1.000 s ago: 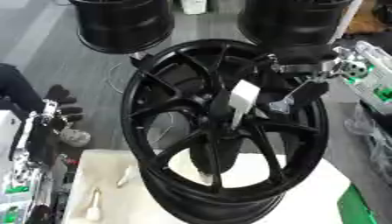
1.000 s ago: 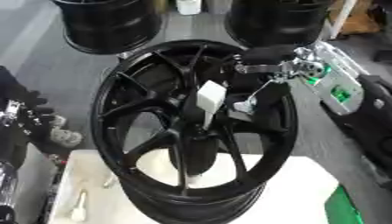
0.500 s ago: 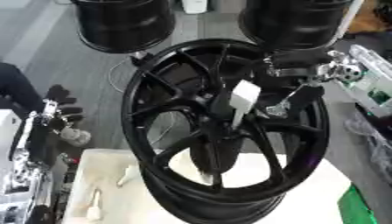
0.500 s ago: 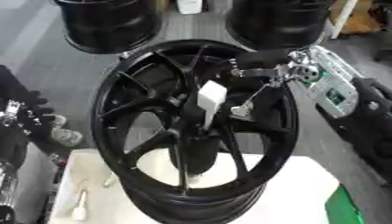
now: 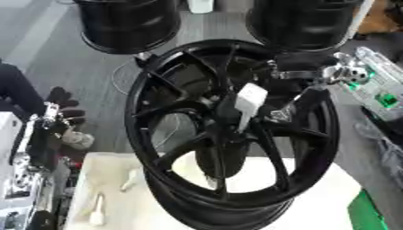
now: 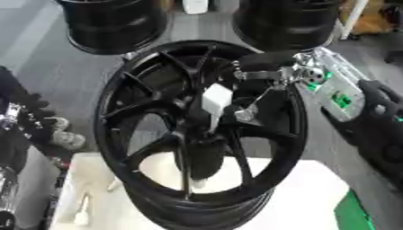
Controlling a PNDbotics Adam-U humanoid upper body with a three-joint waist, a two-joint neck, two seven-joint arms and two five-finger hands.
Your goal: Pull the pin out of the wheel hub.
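Observation:
A black spoked wheel hub [image 5: 181, 148] lies face up on a white table [image 5: 330, 193]. At its centre sits a white pin [image 5: 249, 101], head up and to the right, its shaft slanting down into the hub. My right hand [image 5: 305, 67] comes in from the right over the upper rim. It is open, with one thin finger stretched down and its silver fingertip [image 5: 277, 115] just right of the pin's shaft. Nothing is clasped. My left hand [image 5: 58, 102] rests open at the left edge, fingers pointing right, away from the wheel.
Two more black wheels [image 5: 130, 24] [image 5: 303, 20] stand on the floor behind. Two white pins [image 5: 97, 211] [image 5: 131, 181] lie on the table's left part. The white and green device [image 6: 338, 92] right of the hub is part of my right arm. A green strip [image 5: 367, 212] marks the table's right corner.
My right wrist has wavered slightly left. Its fingertip stays beside the pin, and the pin stays in the hub.

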